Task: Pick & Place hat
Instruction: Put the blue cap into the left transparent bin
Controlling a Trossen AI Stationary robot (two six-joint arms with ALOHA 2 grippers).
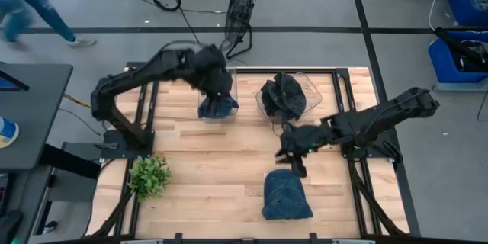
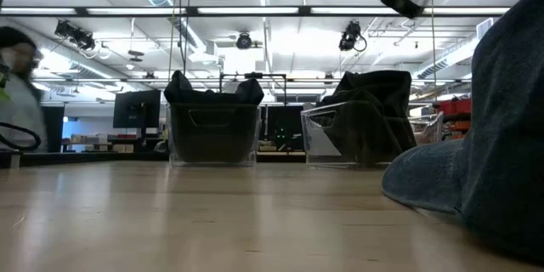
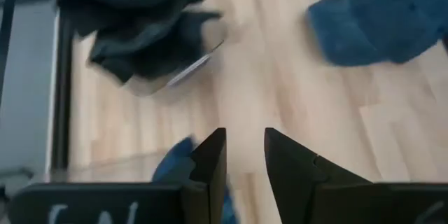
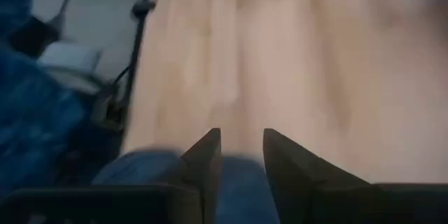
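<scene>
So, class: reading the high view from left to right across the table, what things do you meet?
Green plant → clear bin holding a blue hat → blue hat lying on the table → clear bin of dark hats.
</scene>
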